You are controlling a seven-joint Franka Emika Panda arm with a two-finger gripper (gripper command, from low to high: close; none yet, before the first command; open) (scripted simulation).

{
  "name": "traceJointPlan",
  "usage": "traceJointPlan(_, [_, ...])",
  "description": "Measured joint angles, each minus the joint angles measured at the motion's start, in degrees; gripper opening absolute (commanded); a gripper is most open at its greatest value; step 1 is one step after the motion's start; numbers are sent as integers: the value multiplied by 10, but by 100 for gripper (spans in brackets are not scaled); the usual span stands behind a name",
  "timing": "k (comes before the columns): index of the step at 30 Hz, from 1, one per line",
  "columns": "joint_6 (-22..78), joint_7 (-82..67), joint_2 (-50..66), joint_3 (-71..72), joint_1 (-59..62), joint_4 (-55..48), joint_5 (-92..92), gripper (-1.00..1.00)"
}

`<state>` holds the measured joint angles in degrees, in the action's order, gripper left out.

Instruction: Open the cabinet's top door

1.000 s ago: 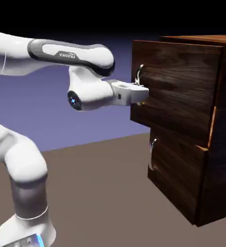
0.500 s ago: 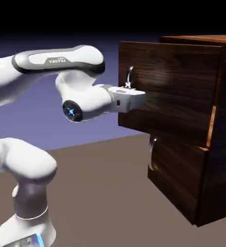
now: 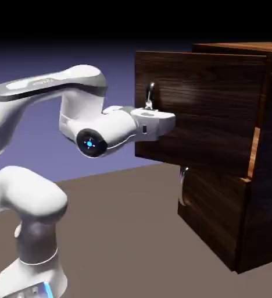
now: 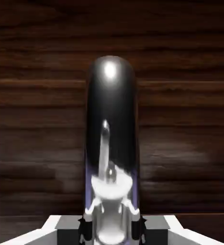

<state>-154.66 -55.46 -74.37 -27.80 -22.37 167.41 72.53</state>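
- Top door point(image 3: 199, 110) of the cabinet point(image 3: 266, 151) is seen pulled out past the lower panel point(image 3: 214, 215).
- Its silver handle point(image 4: 111, 139) is clamped between the closed gripper point(image 3: 161, 119) fingers.
- At 6 o'clock below, a 2nd handle point(image 3: 183, 186) is left untouched.

Table point(image 3: 126, 233): flat, plain brown surface, matte, filling the lower part of the exterior view from 9 o'clock round to 5 o'clock.

Backdrop point(image 3: 121, 64): plain blue-violet, behind the table at 10 to 12 o'clock, darkening to black along the top edge.
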Motion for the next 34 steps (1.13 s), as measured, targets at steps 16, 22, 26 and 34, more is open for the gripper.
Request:
traceJointPlan(16, [399,81,22,-234,79,-114,-295,-100])
traceJointPlan(22, [547,88,51,-334,11,-228,-373,-100])
traceJointPlan(26, [635,95,62,-390,-53,-311,-411,-100])
traceJointPlan(34, [766,114,63,-465,-172,-454,-456,100])
